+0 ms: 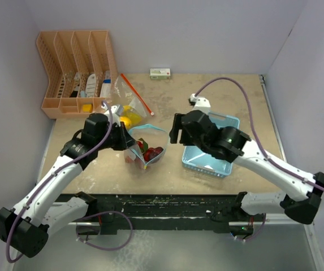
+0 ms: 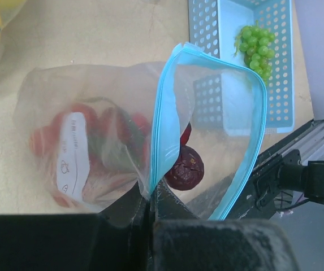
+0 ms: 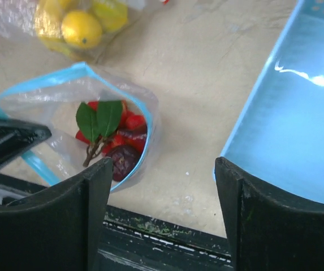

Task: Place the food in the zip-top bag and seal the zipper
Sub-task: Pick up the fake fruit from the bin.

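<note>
Food [image 3: 122, 141]: we are finding most of it already inside the zip-top bag [image 2: 160, 118], which sits close to the near edge of the table [image 1: 173, 101], left of the middle. There are red pieces [image 3: 133, 121], a dark purple fruit [image 2: 184, 167] and a leafy green sprig [image 3: 98, 118].
Left gripper [image 2: 152, 206]: we are pinching the bag's blue zipper rim with the jaws closed tight on it. The pinch is lifting the mouth so it gapes toward the right arm.
Right gripper [image 3: 162, 169]: we are hovering with the fingers spread wide and nothing between them. It is above bare table between the bag and the basket, so we judge it is between picks.
Light-blue basket [image 2: 204, 28]: it is lying just right of the bag toward the near right, placed where the right arm is reaching easily.
Green grapes [image 2: 256, 48]: they are waiting in the basket, and we are judging them the next piece to fetch.
Zipper: it is standing open, so we are leaving the seal for last.
Yellow fruits [image 3: 81, 28]: they are resting farther back in a second clear bag [image 1: 133, 99], apart from the open one.
Orange organizer [image 1: 74, 62]: it is sitting at the far left corner, out of our way.
Small box [image 1: 160, 73]: it is lying at the far edge.
</note>
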